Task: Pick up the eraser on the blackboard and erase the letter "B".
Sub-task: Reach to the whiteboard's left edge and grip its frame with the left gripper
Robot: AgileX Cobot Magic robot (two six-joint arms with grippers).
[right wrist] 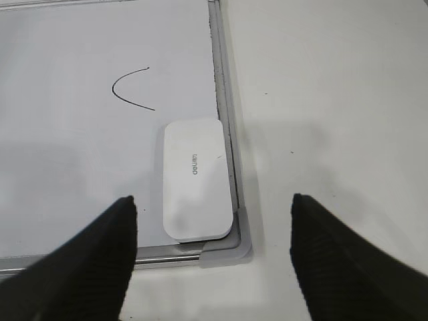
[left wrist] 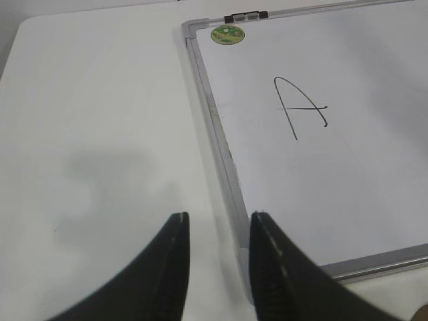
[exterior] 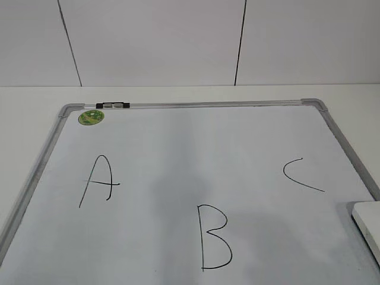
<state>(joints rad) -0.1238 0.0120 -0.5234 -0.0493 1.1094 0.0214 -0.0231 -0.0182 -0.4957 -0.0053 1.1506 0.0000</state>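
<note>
On the near side, pincers: I count two. My right pincer (right wrist: 214,221) hangs above the blackboard's near right corner with its jaws spread wide and nothing between them. My left pincer (left wrist: 219,231) hangs over the board's left frame edge, jaws a little apart and holding nothing.
Eraser: one, a white oblong block (right wrist: 196,179). I see it lying flat on the blackboard in the near right corner, its long side just beside the right frame rail, clear of both pincers. The exterior view catches only a corner of it (exterior: 368,222).
Letters: three, all in black. The letter "B" (exterior: 214,237) is nearest, around the middle; "A" (exterior: 98,181) sits further back on the left; "C" (exterior: 300,175) sits on the right, beyond the eraser.
Blackboard: one, white with a grey frame (exterior: 44,160), lying flat on the tabletop (exterior: 24,104).
Far edge: one round green magnet (exterior: 91,117) at the far left corner, and one small black-and-white clip (exterior: 113,105) on the top rail beside it.
</note>
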